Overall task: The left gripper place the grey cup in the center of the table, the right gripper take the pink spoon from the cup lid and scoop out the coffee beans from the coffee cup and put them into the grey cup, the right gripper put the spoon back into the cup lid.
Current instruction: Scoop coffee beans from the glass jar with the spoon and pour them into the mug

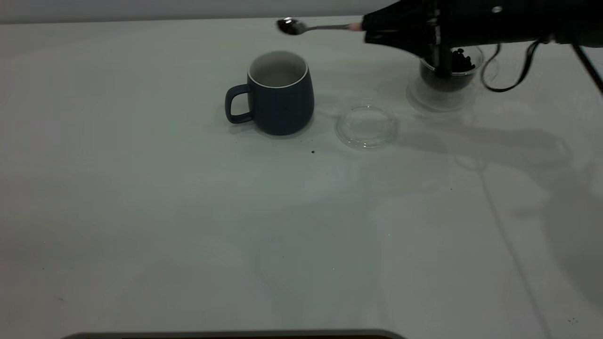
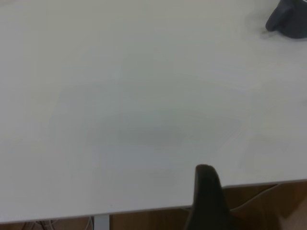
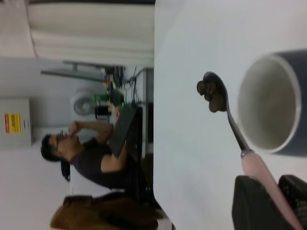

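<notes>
Centrally, the grey cup (image 1: 279, 94) is standing upright on the table (image 1: 188, 226), its loop handle pointing away from the cup lid (image 1: 366, 126), which is lying flat just beside it. Beyond the lid from the grey cup, the coffee cup (image 1: 447, 80) is sitting partly hidden behind the right gripper (image 1: 370, 30), with dark beans heaped inside. The right gripper is holding the pink spoon (image 1: 313, 27) by its pale handle, jaws clenched on it, so that the metal bowl is hanging in the air above and just behind the grey cup's rim. Only the right wrist view is showing the load: a few coffee beans (image 3: 211, 93) are resting in the spoon bowl, beside the grey cup's white, seemingly empty interior. The left wrist view is showing bare tabletop, the table edge and a single dark finger of the left gripper (image 2: 207, 191), well apart from the grey cup; those jaws are open.
</notes>
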### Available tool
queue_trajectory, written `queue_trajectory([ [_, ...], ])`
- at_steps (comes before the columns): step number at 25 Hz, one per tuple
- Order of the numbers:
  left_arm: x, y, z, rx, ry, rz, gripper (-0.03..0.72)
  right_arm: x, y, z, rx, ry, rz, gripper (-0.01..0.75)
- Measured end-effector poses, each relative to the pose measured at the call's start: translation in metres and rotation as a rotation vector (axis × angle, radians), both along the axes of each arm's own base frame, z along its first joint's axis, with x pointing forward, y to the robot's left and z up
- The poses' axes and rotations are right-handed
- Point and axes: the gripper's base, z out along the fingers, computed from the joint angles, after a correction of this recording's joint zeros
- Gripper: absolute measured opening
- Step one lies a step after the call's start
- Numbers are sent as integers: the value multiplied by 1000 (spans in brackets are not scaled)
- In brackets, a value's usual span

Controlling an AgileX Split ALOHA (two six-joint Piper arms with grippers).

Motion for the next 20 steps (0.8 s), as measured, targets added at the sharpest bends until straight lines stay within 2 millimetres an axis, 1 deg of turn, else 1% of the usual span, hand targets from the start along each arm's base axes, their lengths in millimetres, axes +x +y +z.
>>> queue_trajectory([
  [3,0,0,0,0,0,0,567,-3,11,0,-18,-51,41,103],
  [7,0,0,0,0,0,0,567,-2,13,-4,-115,-194,72,103],
  [9,0,0,0,0,0,0,567,-1,12,-7,-190,-315,100,103],
  [11,0,0,0,0,0,0,567,1,10,-10,-280,-484,152,103],
  [13,0,0,0,0,0,0,567,2,9,-11,-351,-617,197,103],
  [16,0,0,0,0,0,0,567,2,9,-12,-399,-728,240,103],
  [18,0,0,0,0,0,0,567,3,8,-6,-413,-750,239,103],
  [20,0,0,0,-2,0,2,567,5,7,8,-406,-729,219,103],
])
